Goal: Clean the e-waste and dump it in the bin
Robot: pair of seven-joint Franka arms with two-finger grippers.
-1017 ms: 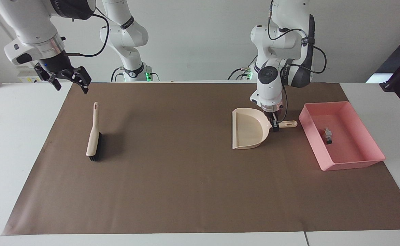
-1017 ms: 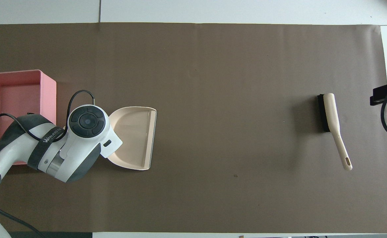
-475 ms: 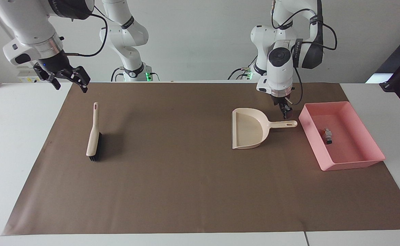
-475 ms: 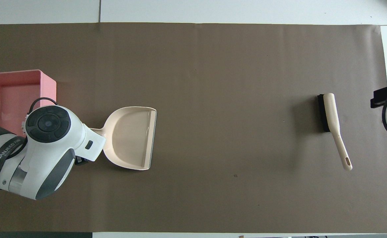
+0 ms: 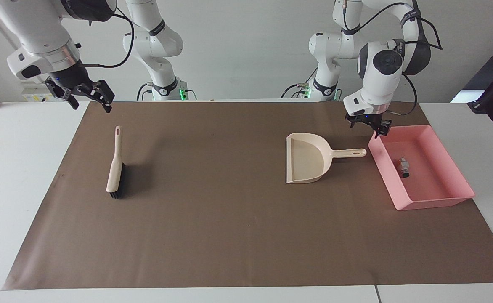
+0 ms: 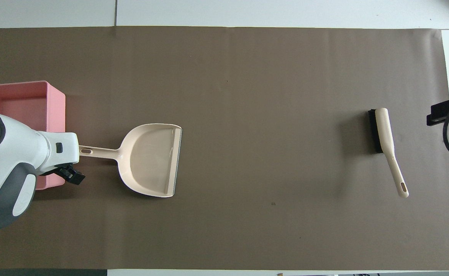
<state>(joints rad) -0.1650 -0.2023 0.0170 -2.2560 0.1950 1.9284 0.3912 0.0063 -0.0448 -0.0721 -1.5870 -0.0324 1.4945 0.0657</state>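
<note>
The e-waste (image 5: pixel 403 166), a small grey and dark piece, lies inside the pink bin (image 5: pixel 433 203) at the left arm's end of the brown mat. In the overhead view the left arm hides most of the bin (image 6: pixel 56 103) and all of the e-waste. My left gripper (image 5: pixel 367 126) hangs open and empty over the bin's corner nearest the robots, beside the dustpan's handle end; from overhead the left gripper (image 6: pixel 71 175) shows as a dark tip. My right gripper (image 5: pixel 88 100) waits open in the air over the mat's corner at the right arm's end.
A beige dustpan (image 5: pixel 307 160) lies flat on the mat beside the bin, its handle pointing at the bin; from overhead the dustpan (image 6: pixel 151 159) looks empty. A beige brush (image 5: pixel 115 166) with dark bristles lies toward the right arm's end, also seen from overhead as the brush (image 6: pixel 385 134).
My left gripper opened off the dustpan's handle, rose and swung toward the bin. The dustpan stayed flat on the mat. The right arm barely shifted.
</note>
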